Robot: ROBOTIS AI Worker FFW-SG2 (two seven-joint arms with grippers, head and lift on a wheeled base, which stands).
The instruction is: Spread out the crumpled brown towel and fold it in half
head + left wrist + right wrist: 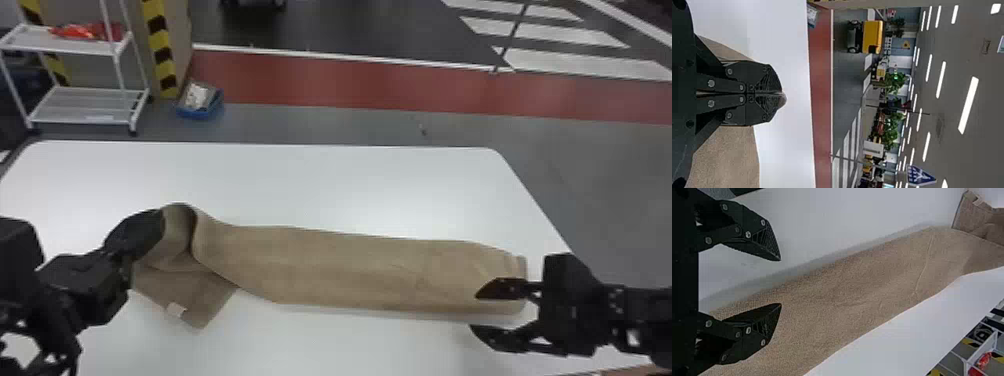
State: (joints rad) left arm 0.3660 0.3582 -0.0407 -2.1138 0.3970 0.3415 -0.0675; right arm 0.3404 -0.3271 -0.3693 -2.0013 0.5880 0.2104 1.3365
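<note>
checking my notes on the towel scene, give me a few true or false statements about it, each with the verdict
1. The left gripper is shut on the towel. True.
2. The right gripper is clamped on the towel. False: its fingers are apart.
3. The towel is already spread flat and square. False: it lies as a long strip with its left end lifted and bent over.
4. A small pale tag shows at the towel's left end. True.
5. The table under the towel is black. False: it is white.
</note>
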